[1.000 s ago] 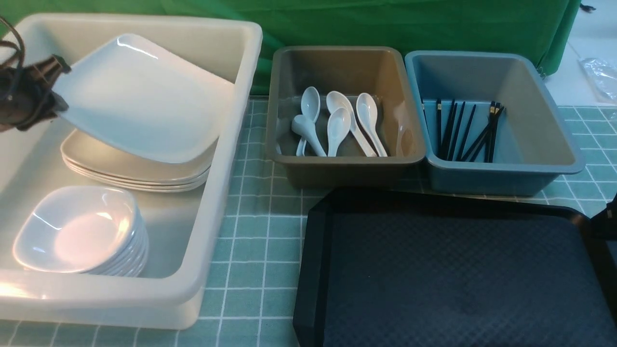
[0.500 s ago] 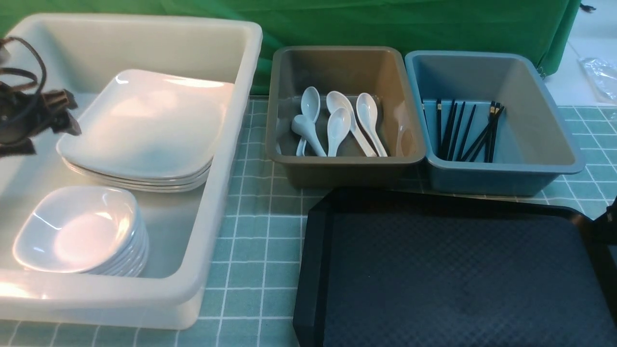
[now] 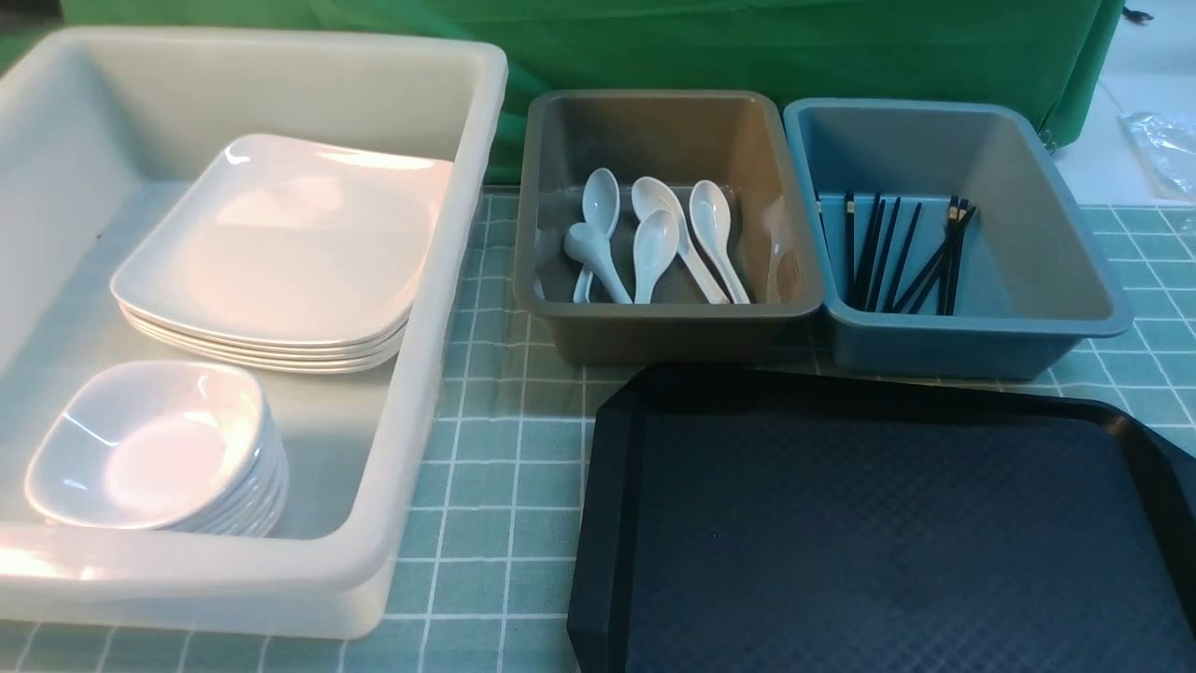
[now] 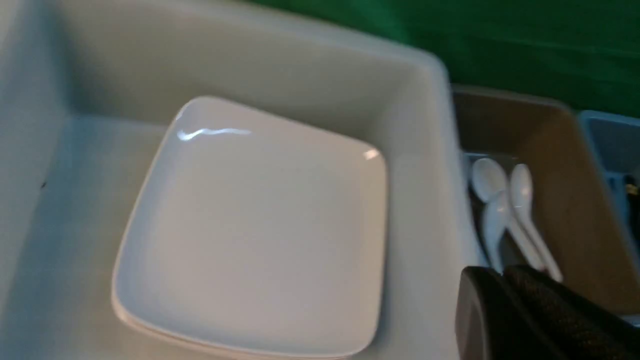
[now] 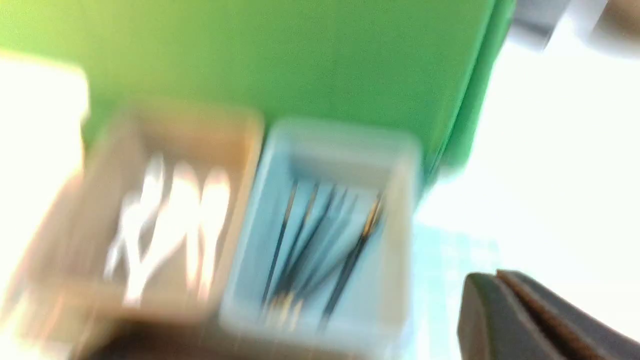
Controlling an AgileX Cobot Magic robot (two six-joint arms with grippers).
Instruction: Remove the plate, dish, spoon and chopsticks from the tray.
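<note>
The black tray [image 3: 607,523] lies at the front right with nothing on it. The large white plate [image 3: 280,243] [image 4: 260,225] lies flat on top of a stack of plates in the white bin [image 3: 448,280]. A stack of small white dishes [image 3: 149,449] stands in front of it. Several white spoons [image 3: 654,243] [image 4: 505,210] lie in the grey bin [image 3: 673,318], and several black chopsticks [image 3: 897,252] [image 5: 320,240] in the blue bin [image 3: 972,327]. My left gripper [image 4: 502,272] is shut and empty, above the white bin's edge. My right gripper [image 5: 497,275] is shut and empty, back from the blue bin. Neither shows in the front view.
The three bins stand in a row behind and left of the tray on a green checked cloth [image 3: 495,449]. A green backdrop [image 3: 747,47] hangs behind them. The right wrist view is blurred.
My left gripper let go of the tilted plate, which dropped flat onto the stack. The left arm then drew back out of the front view. The right arm left the view's right edge.
</note>
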